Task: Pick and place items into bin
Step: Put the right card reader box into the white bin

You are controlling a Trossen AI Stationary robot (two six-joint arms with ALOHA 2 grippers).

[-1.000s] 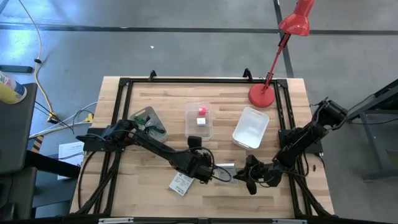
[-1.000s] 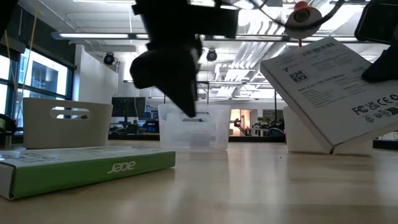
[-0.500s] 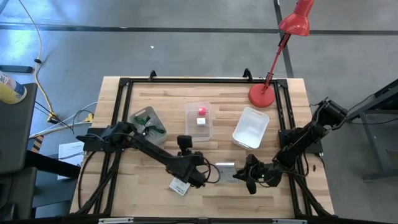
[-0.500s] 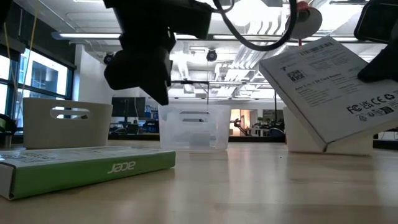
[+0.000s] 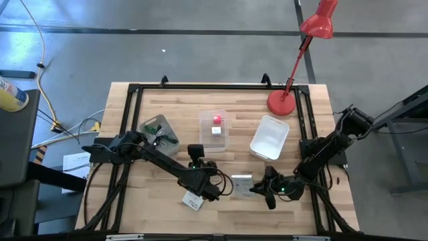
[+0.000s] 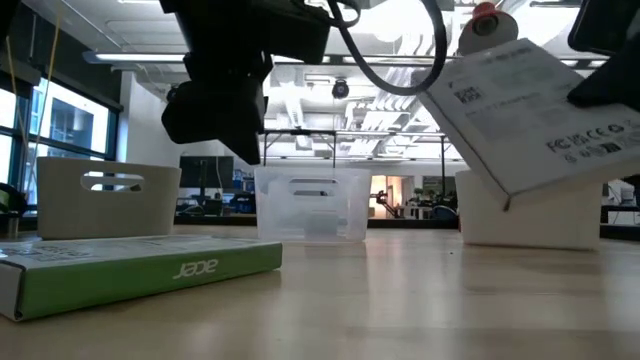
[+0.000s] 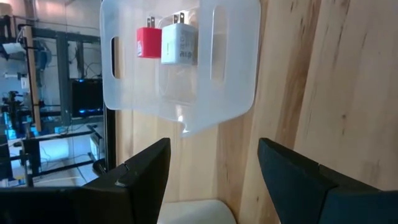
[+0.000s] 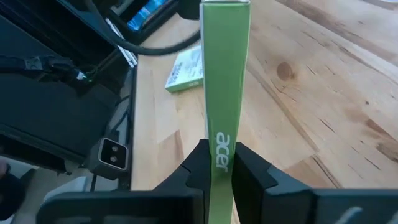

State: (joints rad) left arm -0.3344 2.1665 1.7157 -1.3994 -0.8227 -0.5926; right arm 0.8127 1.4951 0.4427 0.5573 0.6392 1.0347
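The right gripper (image 5: pixel 259 189), low and right of centre in the high view, pinches a flat white packet (image 6: pixel 520 120) by its green edge (image 8: pixel 225 81), and in the low view that packet now hangs clear of the table at the upper right instead of resting a corner on the wood, so the pick looks complete and the carry to a bin comes next. The left gripper (image 5: pixel 195 161), fingers (image 7: pixel 140 180) spread and empty, has drifted left of centre, above the second packet (image 5: pixel 193 199) lying flat near the bottom. The red charger (image 7: pixel 148 43) and white charger (image 7: pixel 178 43) already sit in the clear bin (image 5: pixel 206 136) at upper centre.
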